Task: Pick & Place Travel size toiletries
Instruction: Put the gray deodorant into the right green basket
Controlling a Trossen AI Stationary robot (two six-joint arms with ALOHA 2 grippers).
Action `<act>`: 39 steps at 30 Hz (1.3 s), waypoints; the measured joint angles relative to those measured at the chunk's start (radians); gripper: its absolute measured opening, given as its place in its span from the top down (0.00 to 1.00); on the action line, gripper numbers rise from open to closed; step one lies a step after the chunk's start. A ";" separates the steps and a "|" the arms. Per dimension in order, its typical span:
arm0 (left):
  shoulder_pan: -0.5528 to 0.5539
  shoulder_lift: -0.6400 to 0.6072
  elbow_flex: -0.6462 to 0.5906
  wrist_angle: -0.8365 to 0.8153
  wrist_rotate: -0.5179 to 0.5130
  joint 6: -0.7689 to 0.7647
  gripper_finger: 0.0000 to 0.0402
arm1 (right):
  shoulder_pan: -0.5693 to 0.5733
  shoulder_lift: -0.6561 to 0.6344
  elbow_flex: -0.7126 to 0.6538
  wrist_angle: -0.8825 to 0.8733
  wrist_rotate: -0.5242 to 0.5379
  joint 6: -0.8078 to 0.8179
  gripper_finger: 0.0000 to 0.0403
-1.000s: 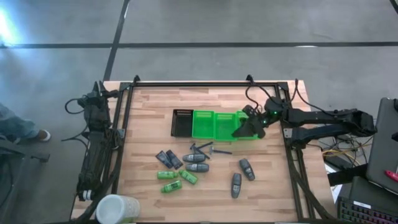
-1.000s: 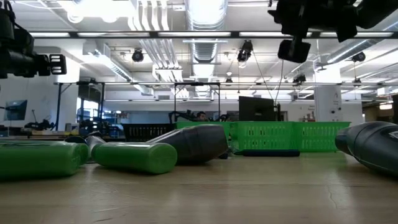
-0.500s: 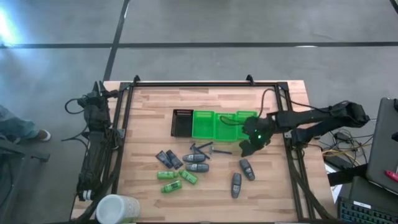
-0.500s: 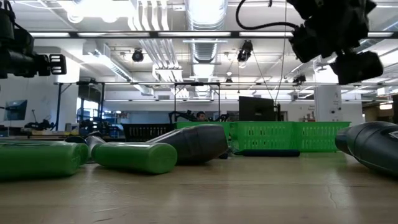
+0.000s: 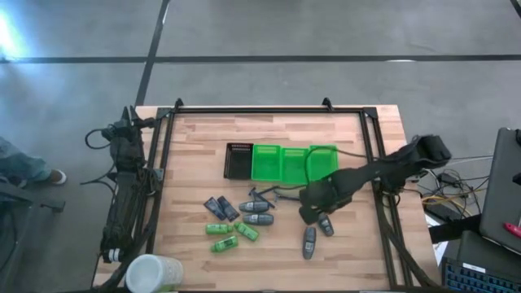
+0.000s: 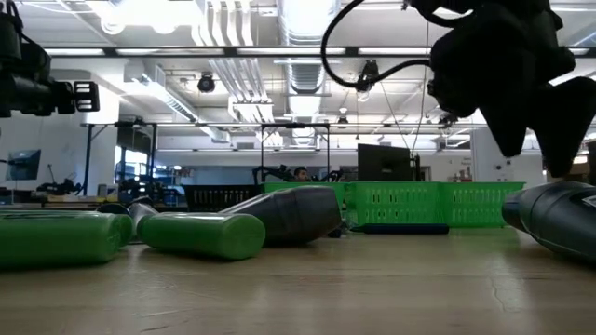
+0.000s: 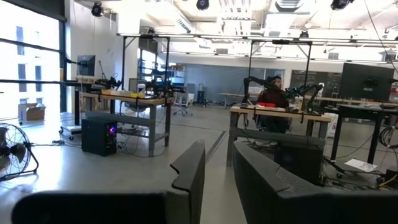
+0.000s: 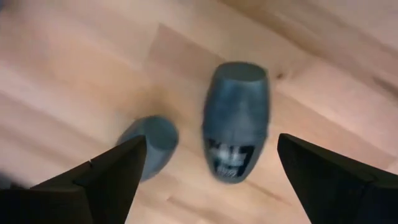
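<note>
At about five o'clock on the bench (image 5: 195, 138), your right hand (image 5: 312, 213) hovers wide open and empty over a grey oval bottle (image 8: 236, 119). Probably light, rigid, slick; grip across its narrow sides.

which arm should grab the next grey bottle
Right. The right gripper hangs open just above the grey bottle near the table's right side. The left arm waits folded beyond the table's left edge.
</note>
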 joint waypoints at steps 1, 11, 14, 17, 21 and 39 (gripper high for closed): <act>0.000 0.000 0.000 0.000 0.000 0.000 0.78 | 0.009 0.023 0.019 -0.030 0.015 0.002 0.11; 0.000 0.000 0.000 -0.001 0.000 0.000 0.78 | 0.019 0.195 0.080 -0.083 0.020 -0.034 0.14; 0.000 0.000 0.000 -0.001 0.000 0.000 0.78 | 0.019 0.199 0.072 -0.078 0.020 -0.041 0.13; 0.000 0.000 0.000 -0.001 0.000 0.000 0.78 | 0.019 0.190 0.039 -0.063 0.020 -0.037 0.11; 0.000 0.000 0.000 -0.001 0.000 0.000 0.78 | 0.019 0.167 -0.025 0.054 0.001 -0.033 0.11; 0.000 0.000 0.000 -0.002 0.000 0.000 0.78 | 0.023 0.151 -0.072 0.068 0.024 -0.104 0.50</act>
